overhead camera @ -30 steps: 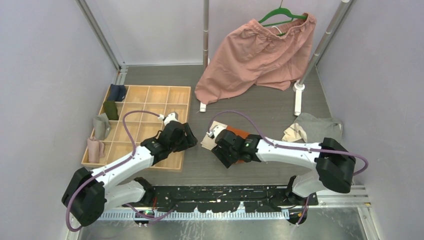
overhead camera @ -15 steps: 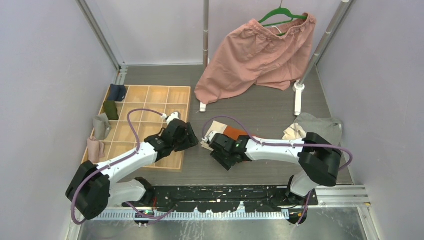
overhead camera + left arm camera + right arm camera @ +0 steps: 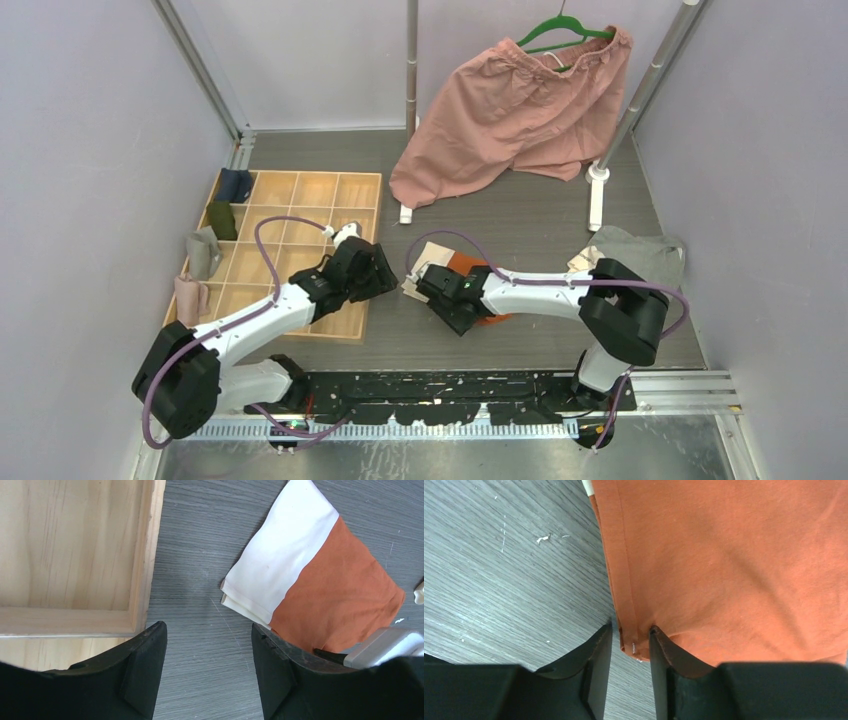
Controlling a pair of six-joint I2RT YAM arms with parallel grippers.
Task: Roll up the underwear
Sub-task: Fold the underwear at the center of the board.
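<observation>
The rust-orange underwear (image 3: 468, 264) with a cream-white band (image 3: 430, 260) lies flat on the grey table between the arms. It also shows in the left wrist view (image 3: 345, 595) and the right wrist view (image 3: 734, 565). My right gripper (image 3: 458, 312) (image 3: 630, 632) is at its near corner. The jaws stand narrowly apart with the hemmed corner between them, and the right finger (image 3: 664, 645) presses the cloth. My left gripper (image 3: 383, 283) (image 3: 207, 630) is open and empty over bare table just left of the white band. The grey underwear (image 3: 632, 255) lies crumpled at the right.
A wooden compartment tray (image 3: 300, 190) sits left of the left gripper, its corner in the left wrist view (image 3: 145, 555). Several rolled garments (image 3: 203, 255) sit along its left side. Big pink shorts (image 3: 520, 110) hang on a rack at the back, with a white rack foot (image 3: 595, 200) nearby.
My right gripper has come down onto the corner of the orange cloth, its elbow moving left. My left arm shifted slightly forward a second ago and has held still since.
</observation>
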